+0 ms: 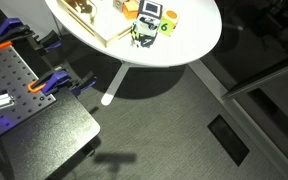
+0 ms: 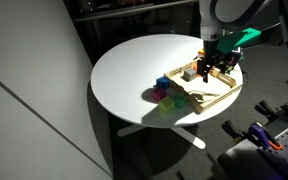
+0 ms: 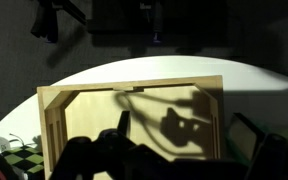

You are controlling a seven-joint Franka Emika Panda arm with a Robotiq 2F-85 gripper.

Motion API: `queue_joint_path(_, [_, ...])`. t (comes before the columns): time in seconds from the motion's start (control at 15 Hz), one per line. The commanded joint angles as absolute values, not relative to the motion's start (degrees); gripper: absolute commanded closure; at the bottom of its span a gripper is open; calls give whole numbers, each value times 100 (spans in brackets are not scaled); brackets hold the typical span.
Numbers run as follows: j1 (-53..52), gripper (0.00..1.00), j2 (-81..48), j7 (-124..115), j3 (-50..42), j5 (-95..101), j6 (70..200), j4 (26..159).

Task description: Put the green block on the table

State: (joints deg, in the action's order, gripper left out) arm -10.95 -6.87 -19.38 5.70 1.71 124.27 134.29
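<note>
The green block (image 2: pixel 159 96) sits among toy cubes on the table (image 2: pixel 124 70), just outside the wooden tray (image 2: pixel 214 97). The gripper (image 2: pixel 216 70) hangs above the tray with fingers spread and empty, so the roughly cubic block lies past the tray's edge, toward the table's middle

Round white table (image 1: pixel 189 35) beside a black workbench (image 1: pixel 24 115).
Near the table's edge sit an orange cube (image 1: pixel 131 7), a yellow-green cube (image 1: pixel 168 25) and a green block (image 1: pixel 144 41), next to a wooden tray (image 1: pixel 84 15); orange clamps (image 1: pixel 50 83) grip the workbench.
</note>
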Motion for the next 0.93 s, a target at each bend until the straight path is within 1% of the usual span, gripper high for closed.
queue_joint_path(0.0, [-962, 0, 101, -1934, 584, 234, 12579, 14014])
queue_joint_path(0.4, [-782, 0, 997, -1974, 623, 283, 12844, 14540])
queue_joint_path(0.87, [-654, 0, 1766, -1651, 645, 214, 12816, 14782])
